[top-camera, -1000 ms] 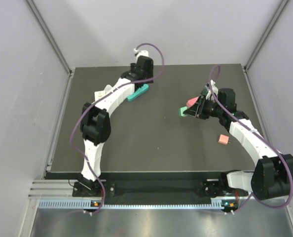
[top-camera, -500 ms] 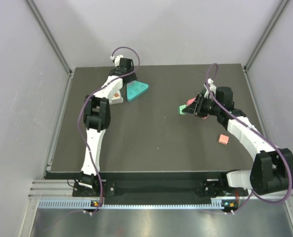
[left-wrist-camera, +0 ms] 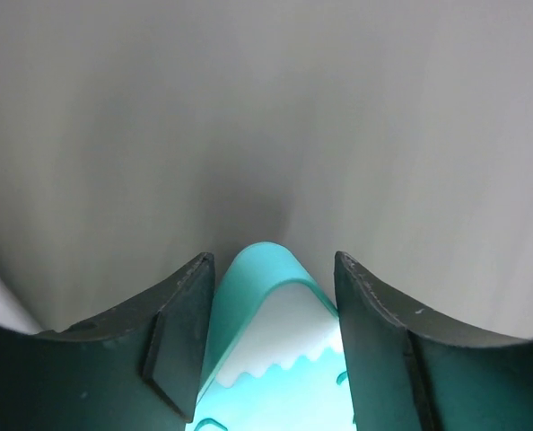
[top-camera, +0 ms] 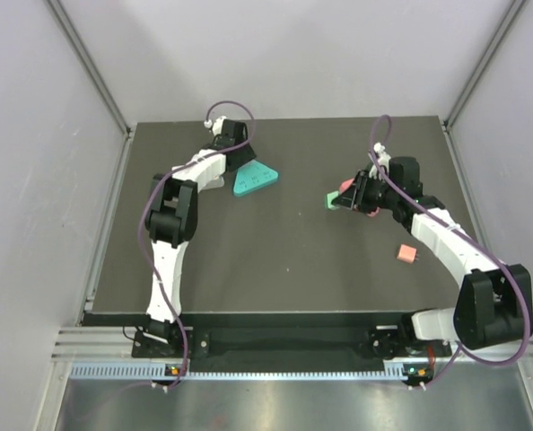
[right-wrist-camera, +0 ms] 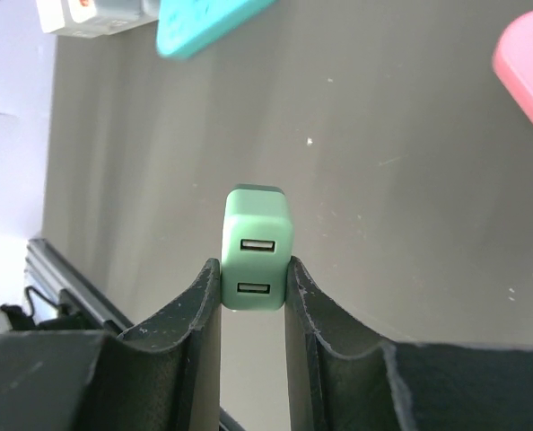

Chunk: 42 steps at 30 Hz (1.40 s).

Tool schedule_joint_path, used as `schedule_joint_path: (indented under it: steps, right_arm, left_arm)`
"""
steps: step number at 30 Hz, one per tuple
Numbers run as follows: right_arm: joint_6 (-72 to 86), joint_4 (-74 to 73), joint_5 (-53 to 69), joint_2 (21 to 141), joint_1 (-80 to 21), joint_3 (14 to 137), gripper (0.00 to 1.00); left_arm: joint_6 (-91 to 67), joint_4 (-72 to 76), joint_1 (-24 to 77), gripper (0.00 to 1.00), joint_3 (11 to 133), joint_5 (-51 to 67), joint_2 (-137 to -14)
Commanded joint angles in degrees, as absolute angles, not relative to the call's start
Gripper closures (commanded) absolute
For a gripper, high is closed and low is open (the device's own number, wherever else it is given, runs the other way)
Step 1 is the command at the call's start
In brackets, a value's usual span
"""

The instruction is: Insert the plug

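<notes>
Overall: two arms over a dark tabletop, each w/ its claw at a diff. item.
Right claw: closed on the green plug, one finger pressed to each side.
Green plug: small rounded cube, two USB slots facing the wrist cam; seen from above it is right of centre on the tabletop, at the claw tip.
Left claw: fingers straddle a rounded corner of the teal block; prob. touching on the left side, but I can't tell whether it is pinched or just sits between them.
Teal block: flat, triangular, back-left on the tabletop, well apart from the green plug.
White piece: just beside the teal block, partly under the left arm.
Pink block: right next to the right claw, on its far side.
Salmon piece: small, lies alone on the tabletop, nearer the front than the right claw, close to the right forearm.
Cables: purple, looped along both arms.
</notes>
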<state>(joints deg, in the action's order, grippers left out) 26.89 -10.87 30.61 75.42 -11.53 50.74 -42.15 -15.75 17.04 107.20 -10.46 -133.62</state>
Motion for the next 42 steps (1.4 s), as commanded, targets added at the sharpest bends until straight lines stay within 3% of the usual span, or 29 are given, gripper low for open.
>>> schedule_joint_path:
  steps: [1, 8, 13, 24, 25, 28, 29, 30, 33, 42]
  right_arm:
    - [24.61, -12.65, 26.55, 72.51, -12.39, 53.18, 1.0]
    - [24.43, -16.34, 19.26, 70.22, -13.79, 51.24, 1.0]
    - [26.72, -17.31, 10.04, 70.75, -19.59, 50.89, 1.0]
    - [48.06, -10.38, -2.2, 77.68, -33.65, 51.59, 1.0]
    - [49.38, -9.59, -2.55, 78.3, -34.27, 51.68, 1.0]
    - [53.34, -7.3, -4.04, 80.42, -36.29, 52.12, 1.0]
    - [53.96, -7.03, -4.74, 80.85, -36.91, 52.64, 1.0]
    - [53.88, -7.12, -4.92, 80.95, -37.18, 53.08, 1.0]
    - [52.56, -8.35, -5.36, 80.77, -37.27, 54.4, 1.0]
    - [47.38, -13.44, -7.56, 79.98, -37.18, 56.34, 1.0]
  left_arm:
    - [-48.86, -15.82, 20.39, 0.42, 96.72, -8.62, -125.79]
    - [-60.28, -22.67, 27.05, 0.39, 85.71, -13.96, -113.84]
    - [-66.88, -19.69, 31.54, 0.37, 74.81, -19.23, -103.21]
    - [-50.47, -23.47, 31.38, 0.35, 74.72, -23.45, -91.94]
    - [-49.75, -23.29, 31.2, 0.37, 73.49, -23.29, -90.54]
    - [-48.52, -20.76, 28.23, 0.58, 67.08, -15.67, -88.69]
    - [-48.25, -20.48, 27.78, 0.68, 65.58, -14.08, -88.42]
    - [-47.9, -20.39, 27.77, 0.86, 63.22, -13.02, -87.98]
    - [-46.5, -20.83, 27.77, 1.0, 60.22, -12.04, -87.19]
    - [-50.88, -13.54, 29.44, 1.0, 52.65, -2.38, -89.38]
